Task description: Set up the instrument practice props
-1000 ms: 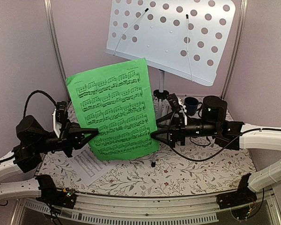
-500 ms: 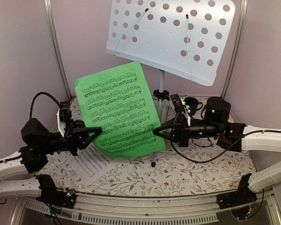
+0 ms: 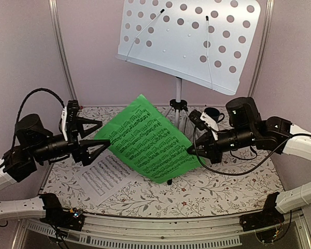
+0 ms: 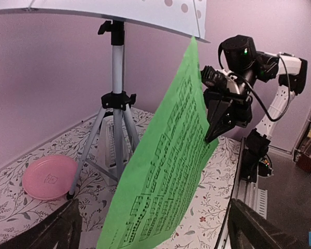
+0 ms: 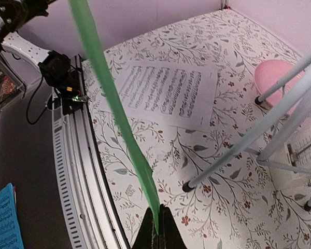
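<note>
We log the left arm and the right arm as one build: black cylindrical motor housings at the joints, and white shell links running to black base brackets. The left gripper and the right gripper are black with tapering triangular fingers, each backed by a small white plate. We see a thin black cable looped along each arm, and a green indicator light on the right arm's housing.

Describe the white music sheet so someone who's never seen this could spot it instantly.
Start at the perforated music stand at the back, come forward and left across the floral table. The white music sheet lies flat there, beside the raised green sheet; no other paper rests on the table.
</note>
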Robot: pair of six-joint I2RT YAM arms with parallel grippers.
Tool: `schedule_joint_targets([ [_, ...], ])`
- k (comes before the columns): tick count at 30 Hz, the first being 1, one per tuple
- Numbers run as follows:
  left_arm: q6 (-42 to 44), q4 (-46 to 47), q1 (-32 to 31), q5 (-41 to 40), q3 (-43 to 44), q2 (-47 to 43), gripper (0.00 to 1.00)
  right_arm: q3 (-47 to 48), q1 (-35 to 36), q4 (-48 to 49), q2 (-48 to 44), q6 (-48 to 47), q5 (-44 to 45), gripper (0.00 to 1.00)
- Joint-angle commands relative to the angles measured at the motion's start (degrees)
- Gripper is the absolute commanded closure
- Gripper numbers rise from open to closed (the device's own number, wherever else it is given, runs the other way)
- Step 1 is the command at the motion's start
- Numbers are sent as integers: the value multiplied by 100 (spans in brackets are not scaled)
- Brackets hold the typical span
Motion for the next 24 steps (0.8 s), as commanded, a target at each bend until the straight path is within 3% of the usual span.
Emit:
schedule_joint_targets([
  [1, 698, -1397, 73, -237, 779, 501, 1, 590, 230, -1913, 164, -471, 969, 100],
  [6, 1268, -2192, 81, 178, 1973, 1413, 1, 1253, 656, -3001, 769, -615, 1792, 100],
  [11, 1772, -3067, 57, 575, 3091, 2251, 3, 1983, 899, -3574, 1240, -654, 1825, 100],
  [15, 2130, -3505, 32, 832, 3610, 2747, 7, 2298, 1048, -3721, 1422, -676, 1785, 100],
  [24, 3121, -4258, -449, 604, 4634, 3852, 11, 2621, 1447, -3866, 1796, -647, 1916, 100],
])
